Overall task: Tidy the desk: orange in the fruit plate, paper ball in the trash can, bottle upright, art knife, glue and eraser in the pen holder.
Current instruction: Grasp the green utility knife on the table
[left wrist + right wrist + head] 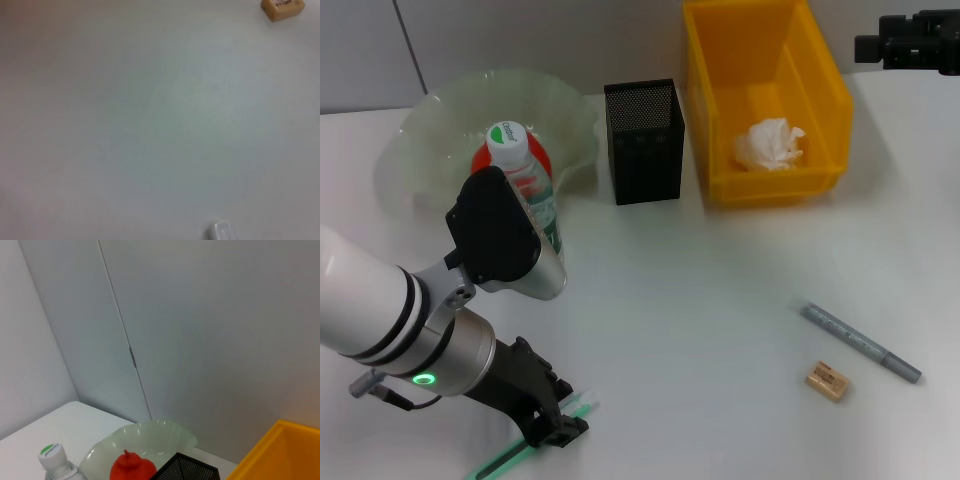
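**Left gripper low over a green stick at the desk's near edge**

From the head view we see our left gripper (pixel 555 425) down at the near left of the white desk (pixel 700 290), its black fingers at a green-and-white stick, probably the glue (pixel 535 440); we cannot tell whether the jaws are clamped on it. Behind the arm stands the bottle (pixel 525 185), upright with a green cap, and behind that the pale green fruit plate (pixel 440 120) holding the red-orange fruit (pixel 545 160). Next comes the black mesh pen holder (pixel 643 140), then the yellow bin (pixel 765 95) with the paper ball (pixel 770 145) inside. Near right lie the grey art knife (pixel 860 342) and, just beside it, the eraser (pixel 827 381).

Our left wrist view shows bare desk, the eraser at an edge and a whitish tip at the bottom edge. Our right gripper (pixel 905 45) is parked far right; its jaws we cannot tell. Its wrist view shows mostly the wall behind.
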Controlling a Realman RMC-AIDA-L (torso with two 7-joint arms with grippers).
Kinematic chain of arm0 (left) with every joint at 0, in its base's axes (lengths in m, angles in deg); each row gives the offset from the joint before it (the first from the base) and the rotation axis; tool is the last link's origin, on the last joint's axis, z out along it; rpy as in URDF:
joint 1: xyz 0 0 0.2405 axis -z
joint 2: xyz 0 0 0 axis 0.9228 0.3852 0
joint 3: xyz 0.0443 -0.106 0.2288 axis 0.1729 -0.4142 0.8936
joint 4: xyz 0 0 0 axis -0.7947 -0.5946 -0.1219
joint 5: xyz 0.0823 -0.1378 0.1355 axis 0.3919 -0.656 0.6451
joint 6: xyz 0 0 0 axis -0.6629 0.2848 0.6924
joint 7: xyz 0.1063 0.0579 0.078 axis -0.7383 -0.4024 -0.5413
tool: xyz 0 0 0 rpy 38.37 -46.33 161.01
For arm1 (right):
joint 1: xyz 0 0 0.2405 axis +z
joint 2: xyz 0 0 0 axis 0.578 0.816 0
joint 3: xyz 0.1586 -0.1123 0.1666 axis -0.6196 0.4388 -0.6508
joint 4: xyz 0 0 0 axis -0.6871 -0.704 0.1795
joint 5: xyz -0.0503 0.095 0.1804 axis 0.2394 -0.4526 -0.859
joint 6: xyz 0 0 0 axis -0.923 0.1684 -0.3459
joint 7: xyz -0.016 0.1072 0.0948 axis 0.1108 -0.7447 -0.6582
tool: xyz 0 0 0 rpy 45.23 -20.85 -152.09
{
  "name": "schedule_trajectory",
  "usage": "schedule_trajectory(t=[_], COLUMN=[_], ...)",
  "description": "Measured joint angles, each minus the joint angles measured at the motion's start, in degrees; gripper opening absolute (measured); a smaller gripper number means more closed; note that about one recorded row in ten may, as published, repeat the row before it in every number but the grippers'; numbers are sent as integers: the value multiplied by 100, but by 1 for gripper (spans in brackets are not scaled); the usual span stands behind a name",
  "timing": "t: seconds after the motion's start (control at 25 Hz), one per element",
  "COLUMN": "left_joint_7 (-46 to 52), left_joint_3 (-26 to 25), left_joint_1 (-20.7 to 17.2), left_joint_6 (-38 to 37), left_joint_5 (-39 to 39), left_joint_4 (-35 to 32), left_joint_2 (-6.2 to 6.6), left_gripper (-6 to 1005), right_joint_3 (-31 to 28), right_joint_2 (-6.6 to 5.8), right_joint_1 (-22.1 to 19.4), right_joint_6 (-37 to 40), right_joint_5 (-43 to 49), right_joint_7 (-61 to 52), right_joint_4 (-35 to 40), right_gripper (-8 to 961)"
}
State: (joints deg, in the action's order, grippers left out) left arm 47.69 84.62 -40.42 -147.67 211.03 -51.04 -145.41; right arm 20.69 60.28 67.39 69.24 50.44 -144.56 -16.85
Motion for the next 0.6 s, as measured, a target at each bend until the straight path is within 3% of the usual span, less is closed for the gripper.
schedule_trajectory(t=[0.28, 0.6], left_joint_7=[0, -5], left_joint_3=[0, 31], left_joint_1=[12, 37], left_joint_6=[-24, -68], left_joint_5=[-25, -29], left_joint_4=[1, 0], left_joint_2=[0, 0], left_gripper=[344, 313], right_joint_3=[0, 0], right_joint_2=[0, 14], right_joint_1=[5, -17], right_joint_6=[-1, 2], right_joint_5=[-3, -16], right_joint_7=[-13, -25], right_joint_4=[0, 74], right_gripper=[649, 648])
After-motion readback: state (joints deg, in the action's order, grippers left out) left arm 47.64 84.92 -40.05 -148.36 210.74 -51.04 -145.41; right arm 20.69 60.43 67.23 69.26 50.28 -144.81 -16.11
